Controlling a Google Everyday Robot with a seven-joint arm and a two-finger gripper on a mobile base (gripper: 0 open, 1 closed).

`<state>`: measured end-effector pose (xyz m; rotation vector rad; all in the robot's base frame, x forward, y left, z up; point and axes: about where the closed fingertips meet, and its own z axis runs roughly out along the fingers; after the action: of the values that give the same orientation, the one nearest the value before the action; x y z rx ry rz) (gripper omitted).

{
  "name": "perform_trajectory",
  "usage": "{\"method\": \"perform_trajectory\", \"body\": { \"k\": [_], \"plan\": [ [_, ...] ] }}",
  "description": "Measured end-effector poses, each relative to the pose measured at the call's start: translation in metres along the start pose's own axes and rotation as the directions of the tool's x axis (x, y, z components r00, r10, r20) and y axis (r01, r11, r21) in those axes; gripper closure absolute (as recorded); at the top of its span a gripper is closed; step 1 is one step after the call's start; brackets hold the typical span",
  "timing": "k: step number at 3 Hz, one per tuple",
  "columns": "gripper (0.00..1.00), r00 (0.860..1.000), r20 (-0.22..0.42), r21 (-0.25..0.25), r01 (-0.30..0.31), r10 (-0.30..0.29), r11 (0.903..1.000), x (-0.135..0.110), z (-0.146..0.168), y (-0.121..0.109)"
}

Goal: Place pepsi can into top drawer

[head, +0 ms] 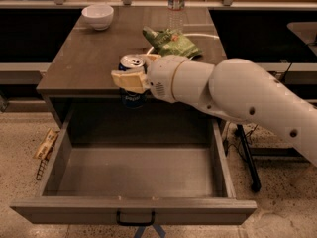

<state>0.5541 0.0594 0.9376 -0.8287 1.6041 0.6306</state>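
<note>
The pepsi can (132, 97), dark blue with a silver top, hangs upright in my gripper (130, 79), whose tan fingers (126, 81) are shut around its upper part. The can is lifted off the table and sits over the table's front edge, above the back of the top drawer (133, 172). The drawer is pulled fully open below, with a bare flat bottom and a black handle (134, 219) on its front panel. My white arm reaches in from the right.
On the dark table (84, 63) stand a white bowl (97, 16) at the back left, a green chip bag (171, 41) and a clear water bottle (176, 1) at the back. A snack packet (45, 144) lies on the floor to the drawer's left.
</note>
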Motion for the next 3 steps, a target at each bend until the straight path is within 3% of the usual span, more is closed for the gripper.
{"method": "perform_trajectory", "body": {
  "k": [1,2,3],
  "plan": [
    [1.00,1.000,-0.006,-0.010,0.006,-0.006,0.9999,0.007,0.001,0.006],
    [1.00,1.000,-0.012,-0.021,-0.013,0.013,0.9997,0.038,-0.003,0.021],
    [1.00,0.999,0.037,-0.078,0.009,-0.006,0.9969,0.064,-0.007,0.038]
  ]
}}
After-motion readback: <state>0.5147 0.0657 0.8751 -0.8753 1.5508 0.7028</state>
